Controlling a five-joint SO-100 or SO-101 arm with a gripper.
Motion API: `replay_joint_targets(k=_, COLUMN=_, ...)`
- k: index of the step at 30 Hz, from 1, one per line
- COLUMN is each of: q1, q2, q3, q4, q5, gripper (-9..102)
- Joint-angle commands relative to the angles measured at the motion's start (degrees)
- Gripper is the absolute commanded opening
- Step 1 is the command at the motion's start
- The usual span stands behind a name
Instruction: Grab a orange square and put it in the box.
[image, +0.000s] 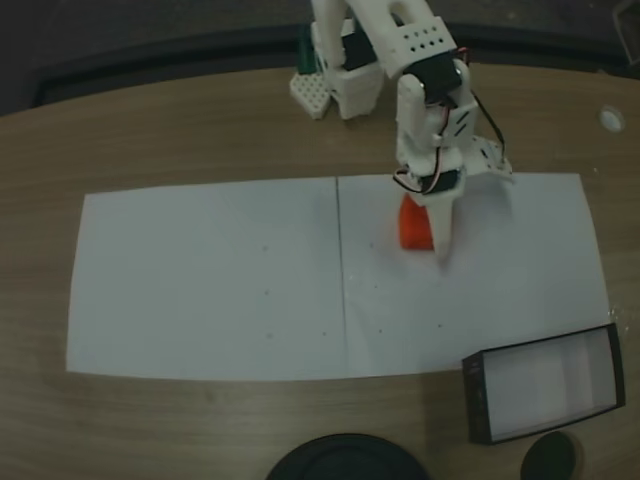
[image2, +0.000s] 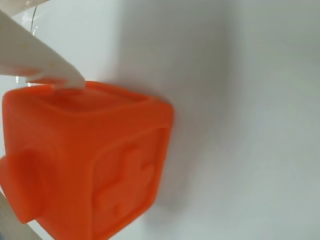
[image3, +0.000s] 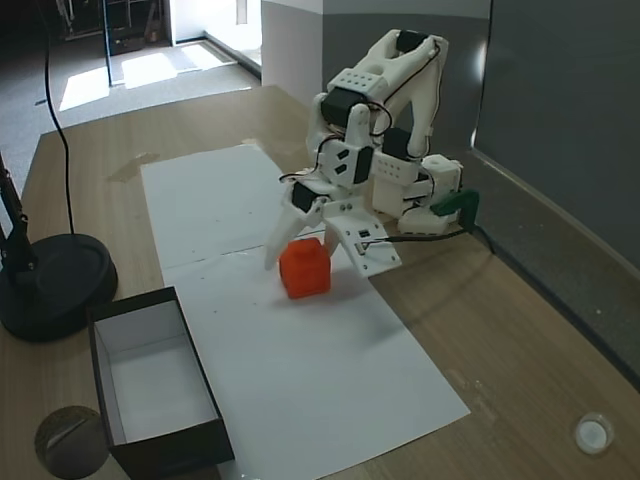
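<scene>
End effector (image3: 305, 262) spread w/ orange square (image3: 304, 267) btwn fingers, on paper (image3: 300, 350).

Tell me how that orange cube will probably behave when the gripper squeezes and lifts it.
The orange square looks like soft moulded material with rounded edges and a raised cross, so it may give slightly under the gripper. It sits flat on the white paper, so rolling seems unlikely. Being small, it is probably light, though its smooth faces could slip.
</scene>
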Motion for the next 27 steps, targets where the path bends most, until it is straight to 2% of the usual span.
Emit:
replay_joint_targets(k=1, q1=0.3, q2=0.4, q3=-2.8, q4=0.0, q5=-0.2, gripper=20)
replay_joint_targets(k=8, q1=0.1, q2=0.4, q3=-2.2, q4=0.0, q5=-3.5, gripper=9)
replay_joint_targets(k=13, q1=0.8, q2=1.4, q3=-6.6, q4=1.1, q5=-6.9, gripper=9)
replay_joint_targets(k=20, q1=4.0, q2=0.4, q3=-33.0, q4=9.4, q5=-11.5, gripper=13)
replay_joint_targets(k=27, q1=4.4, q2=-7.2, q3=-56.2, q4=7.6, q5=-11.6, gripper=14)
